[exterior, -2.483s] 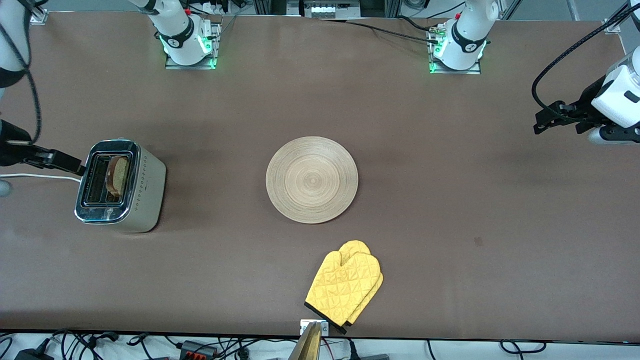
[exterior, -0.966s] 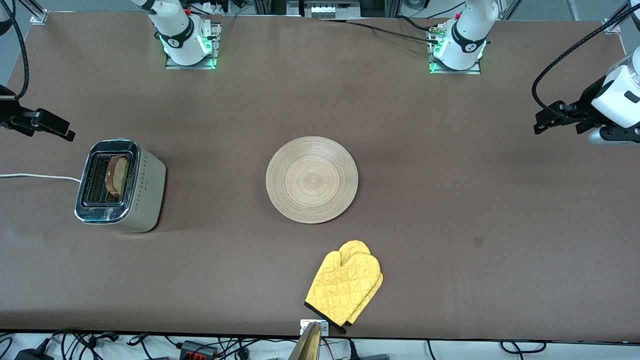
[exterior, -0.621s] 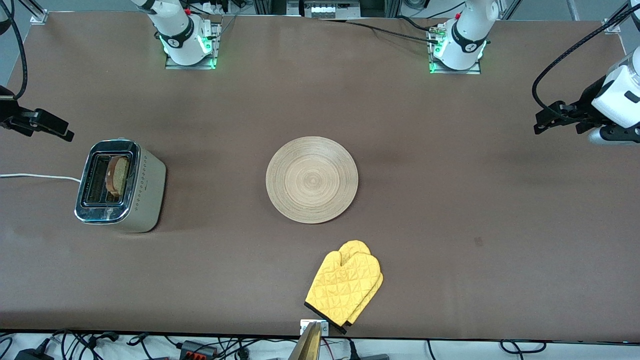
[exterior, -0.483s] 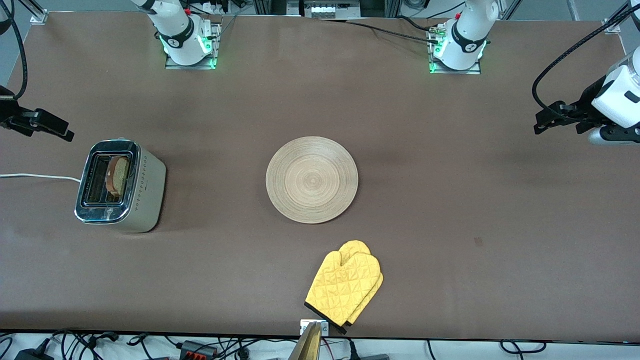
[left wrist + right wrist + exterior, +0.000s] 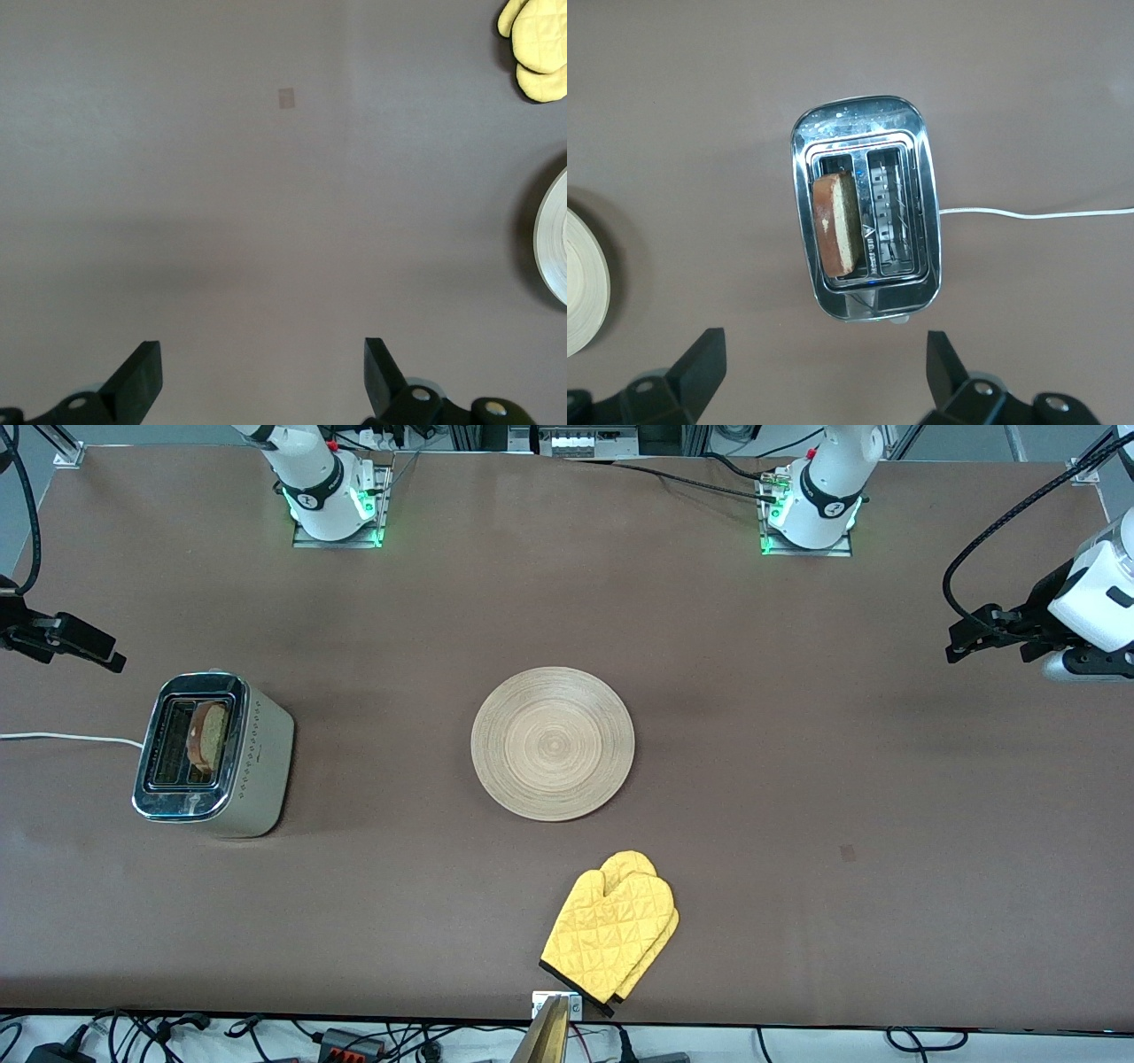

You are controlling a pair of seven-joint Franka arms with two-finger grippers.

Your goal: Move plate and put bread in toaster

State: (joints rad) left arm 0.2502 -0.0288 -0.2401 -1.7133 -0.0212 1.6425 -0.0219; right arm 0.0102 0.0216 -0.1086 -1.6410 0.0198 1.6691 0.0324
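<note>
Even, diffuse overhead light keeps the brown desk point(image 5: 797, 779) moderately bright, with soft, faint shadows. The toaster point(image 5: 213, 755) shows small glints on its chrome top. Green lamps glow in the upper frame. All views are sharp, without visible blur.

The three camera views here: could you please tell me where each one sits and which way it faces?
Front view: high across the table, facing both arm bases; shows toaster, plate, oven mitt, and both arms, which wait at the table's ends.
Left wrist view: on the left arm, looking down past the open left gripper at bare table.
Right wrist view: looking down past the open right gripper at the bread in the toaster.
Shared: the plate's edge appears in both wrist views.
</note>
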